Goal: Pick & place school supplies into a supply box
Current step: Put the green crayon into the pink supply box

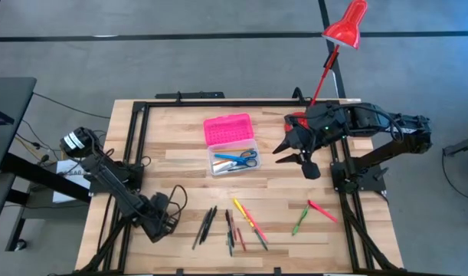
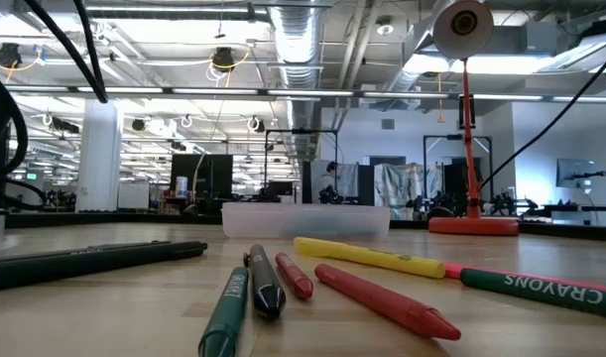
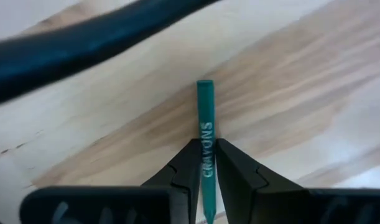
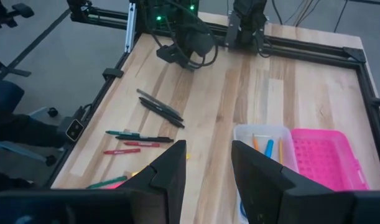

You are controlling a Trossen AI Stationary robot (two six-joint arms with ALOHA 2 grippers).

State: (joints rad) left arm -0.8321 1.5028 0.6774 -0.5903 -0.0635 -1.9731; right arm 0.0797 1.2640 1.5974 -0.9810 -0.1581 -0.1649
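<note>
Grey floor is surrounding a light wood worktop with a black frame; a red desk lamp is standing at the 1 o'clock corner. The supply box is sitting just past centre toward 12 o'clock, its pink lid lying open flat behind the clear base, with blue-handled scissors and a few pens lying inside. The left gripper is sitting low at the 7 o'clock corner of the worktop, its fingers closing on a green crayon that is sticking out forward between them, just above the wood. The right gripper is hovering at 2 o'clock, just beside the box, fingers standing apart and holding nothing. Loose supplies are lying along the 6 o'clock edge: dark pens, a yellow marker, red and green pens clustered together. A green and red pair is lying apart toward 4 o'clock. In the low view, a yellow marker, a red crayon and a green crayon are lying close to the camera.
</note>
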